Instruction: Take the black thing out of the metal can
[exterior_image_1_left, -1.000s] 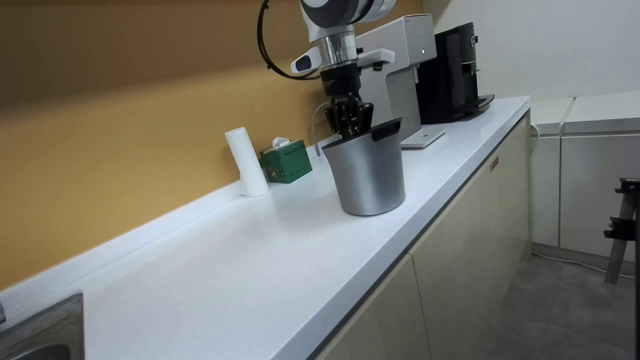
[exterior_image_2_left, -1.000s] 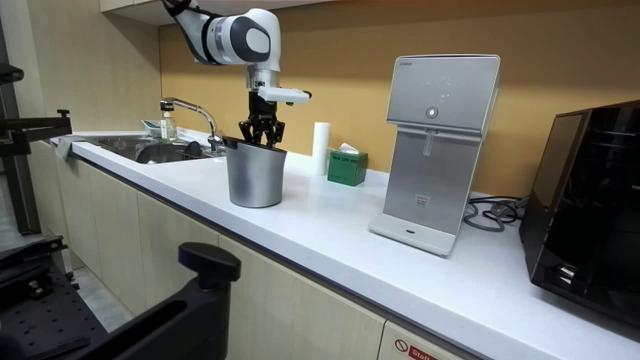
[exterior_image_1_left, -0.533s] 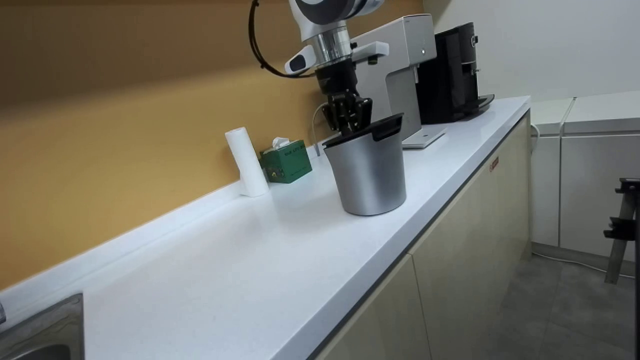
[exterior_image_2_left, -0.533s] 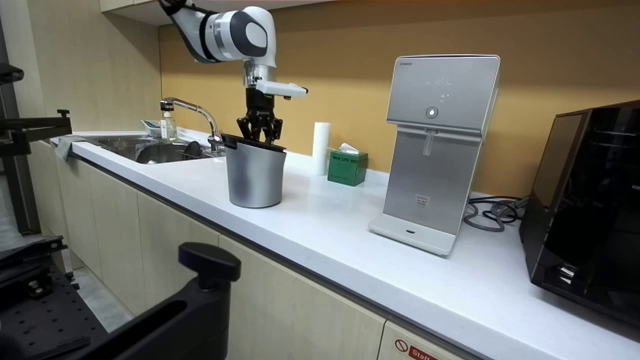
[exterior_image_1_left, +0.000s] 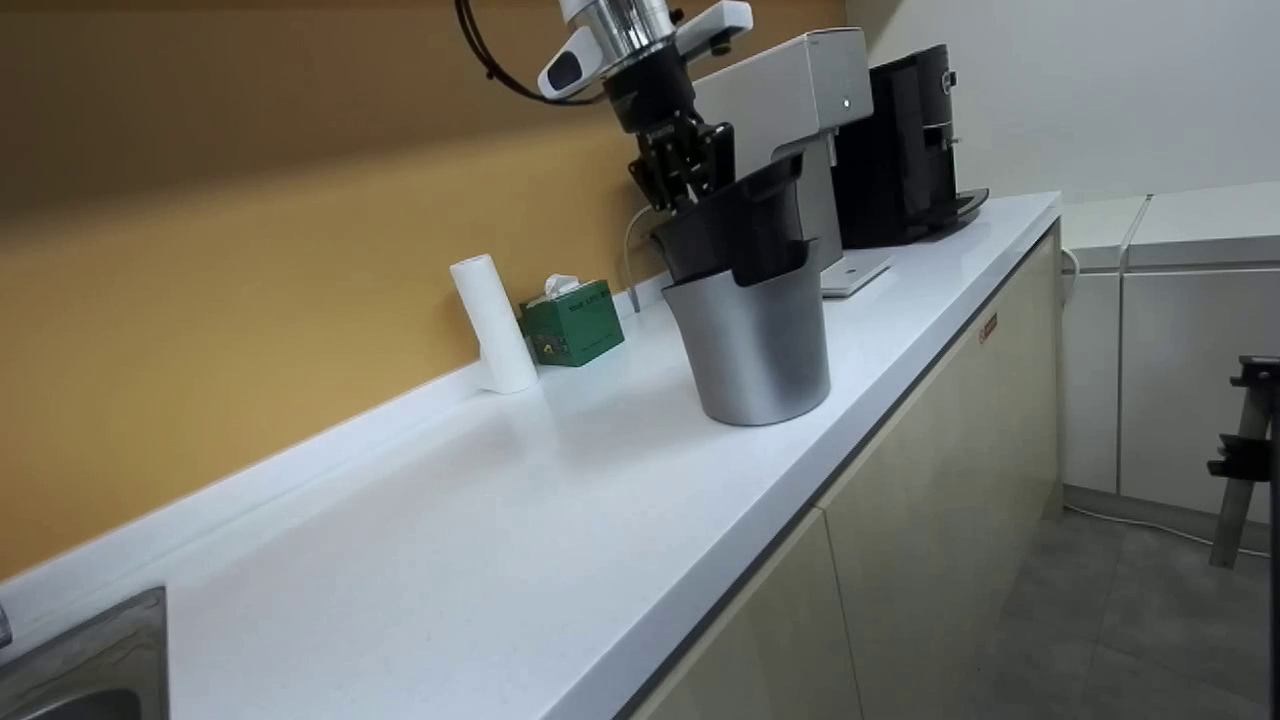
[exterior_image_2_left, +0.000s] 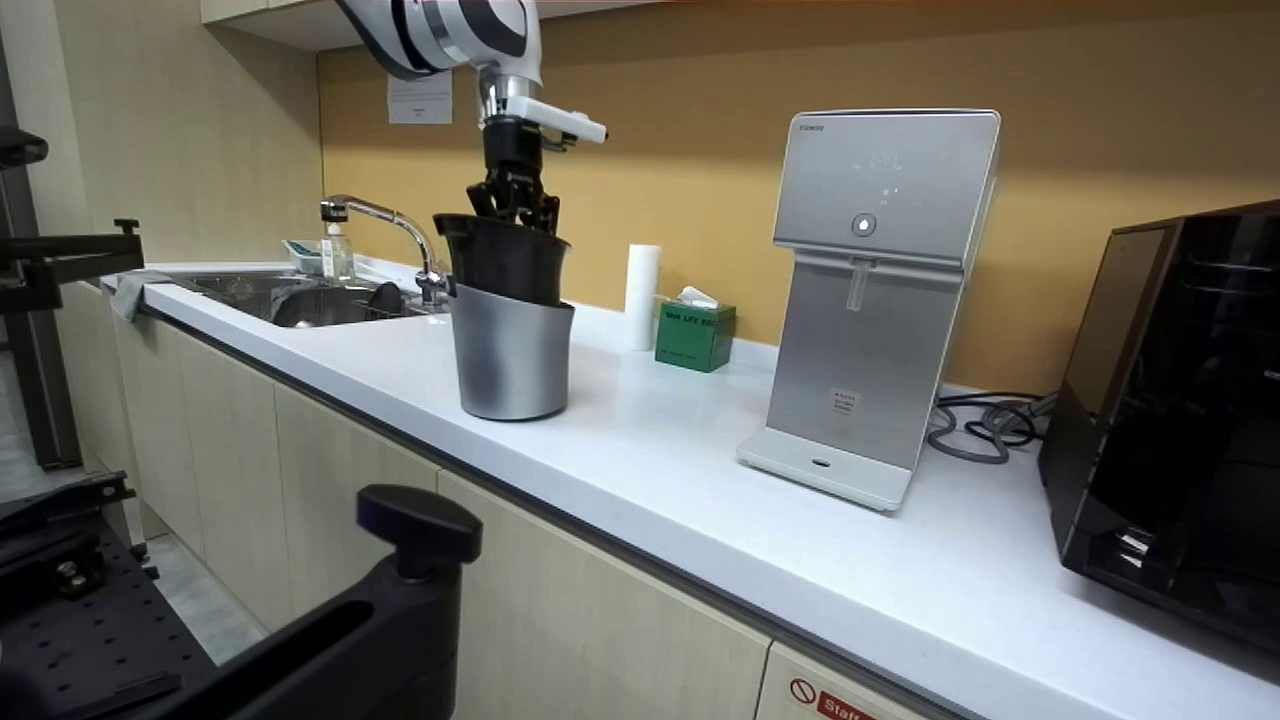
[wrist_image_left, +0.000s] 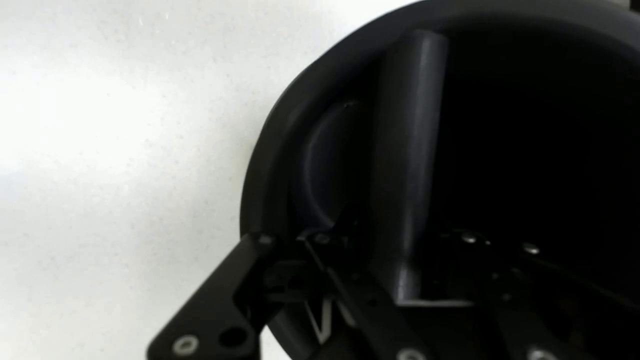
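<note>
The black thing (exterior_image_1_left: 740, 230) is a tapered black cup, tilted and partly raised above the metal can (exterior_image_1_left: 757, 350); its lower part is still inside the can. Both also show in an exterior view, the black thing (exterior_image_2_left: 500, 262) above the grey can (exterior_image_2_left: 510, 355). The can stands on the counter. My gripper (exterior_image_1_left: 690, 190) reaches into the cup's mouth from above, its fingertips hidden there. In the wrist view the gripper (wrist_image_left: 395, 245) has its fingers on either side of a black upright wall inside the black cup (wrist_image_left: 415, 150) and appears shut on it.
A white paper roll (exterior_image_1_left: 495, 325) and a green tissue box (exterior_image_1_left: 573, 325) stand near the wall. A grey water dispenser (exterior_image_2_left: 870, 330) and a black machine (exterior_image_2_left: 1180, 430) stand farther along the counter. The sink (exterior_image_2_left: 300, 300) is at the counter's other end.
My gripper has risen and tilted, and the black cup has come up with it, from rim level to well above the can's rim. The can has shifted slightly on the counter.
</note>
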